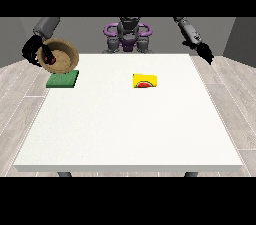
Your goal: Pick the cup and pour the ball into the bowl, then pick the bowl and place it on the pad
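**Bowl held tilted above the pad, cup lying on the counter**

Front view: the hand at the view's left (36, 49) carries the round brown wooden bowl (59, 55) by its rim, its dark fingers (49, 57) curled over the edge nearest the arm. The bowl hangs tilted, its opening turned toward the camera, just above and slightly behind the flat green square pad (63, 79), which lies near the left edge of the large white counter (130, 129). Something small and reddish shows inside the bowl by the fingers; whether it is the ball I cannot tell.

The yellow cup (145, 81) lies on its side near the counter's middle, well apart from the bowl, the red print on its side facing the camera.

The hand at the view's right (204, 51) hangs off the far right corner, holding nothing, its fingers pointing down and seemingly relaxed.

As a judgement: the bowl looks rigid and light, with a hard, smooth wall that could slide in a rim pinch. Since it is tilted, it likely needs levelling before it goes down on the pad.
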Controlling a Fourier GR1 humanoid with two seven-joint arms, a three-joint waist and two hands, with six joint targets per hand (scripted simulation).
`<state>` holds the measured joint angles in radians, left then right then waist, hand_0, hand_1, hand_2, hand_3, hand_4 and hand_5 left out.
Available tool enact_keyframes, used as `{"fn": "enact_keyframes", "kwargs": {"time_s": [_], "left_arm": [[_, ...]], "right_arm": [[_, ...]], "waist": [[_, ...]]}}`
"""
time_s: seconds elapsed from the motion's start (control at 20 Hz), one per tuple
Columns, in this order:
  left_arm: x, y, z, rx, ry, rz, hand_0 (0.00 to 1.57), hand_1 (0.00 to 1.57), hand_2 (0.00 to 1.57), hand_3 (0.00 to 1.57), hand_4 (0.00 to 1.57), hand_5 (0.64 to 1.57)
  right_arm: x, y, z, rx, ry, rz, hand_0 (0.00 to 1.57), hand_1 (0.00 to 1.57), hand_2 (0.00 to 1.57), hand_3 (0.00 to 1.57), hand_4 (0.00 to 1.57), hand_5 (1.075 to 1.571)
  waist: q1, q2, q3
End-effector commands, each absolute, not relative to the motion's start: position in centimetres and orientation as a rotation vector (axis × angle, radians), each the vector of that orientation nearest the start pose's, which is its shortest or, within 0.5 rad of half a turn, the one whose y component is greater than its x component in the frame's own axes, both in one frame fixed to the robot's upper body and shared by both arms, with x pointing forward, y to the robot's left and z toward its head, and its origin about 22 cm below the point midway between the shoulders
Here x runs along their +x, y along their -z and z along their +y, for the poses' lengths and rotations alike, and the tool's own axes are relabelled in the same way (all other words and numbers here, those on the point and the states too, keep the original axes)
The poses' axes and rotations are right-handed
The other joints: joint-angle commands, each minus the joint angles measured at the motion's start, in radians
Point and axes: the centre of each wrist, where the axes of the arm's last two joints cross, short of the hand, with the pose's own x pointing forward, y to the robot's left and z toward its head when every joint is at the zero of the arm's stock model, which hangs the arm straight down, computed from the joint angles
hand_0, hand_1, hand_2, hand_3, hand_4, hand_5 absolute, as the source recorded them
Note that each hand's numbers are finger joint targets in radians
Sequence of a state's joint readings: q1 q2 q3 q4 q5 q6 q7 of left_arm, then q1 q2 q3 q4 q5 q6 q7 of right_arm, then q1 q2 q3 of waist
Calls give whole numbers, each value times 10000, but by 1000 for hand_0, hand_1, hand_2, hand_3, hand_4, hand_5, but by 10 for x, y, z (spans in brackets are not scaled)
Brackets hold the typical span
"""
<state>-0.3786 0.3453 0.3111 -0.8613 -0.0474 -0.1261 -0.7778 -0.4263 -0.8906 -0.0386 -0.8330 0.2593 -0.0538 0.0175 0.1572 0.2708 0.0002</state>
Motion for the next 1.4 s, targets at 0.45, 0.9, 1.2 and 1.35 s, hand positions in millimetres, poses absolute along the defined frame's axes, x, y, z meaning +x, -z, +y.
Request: {"fn": "enact_keyframes", "kwargs": {"time_s": [0.45,0.9,1.2,1.35], "left_arm": [[304,-40,434,2880,939,-21943,0,0,0,0,865,1176],[284,-23,431,2919,466,-21696,0,0,0,0,852,1176],[265,-33,462,2870,426,-21747,0,0,0,0,883,1213],[272,-14,438,2784,663,-20475,0,0,0,0,883,1213]], "right_arm": [[309,-67,-501,-8964,-751,-12631,1571,1571,1571,1132,798,1385],[303,-127,-544,-7813,2485,-13108,0,0,641,182,0,1238],[297,-130,-552,-7641,2597,-13191,0,0,459,54,0,1293],[329,-123,-518,-5917,2141,-13866,0,0,422,321,272,1315]], "waist": [[79,1553,22],[-188,1304,14],[-149,1009,2],[-203,-98,-4]]}}
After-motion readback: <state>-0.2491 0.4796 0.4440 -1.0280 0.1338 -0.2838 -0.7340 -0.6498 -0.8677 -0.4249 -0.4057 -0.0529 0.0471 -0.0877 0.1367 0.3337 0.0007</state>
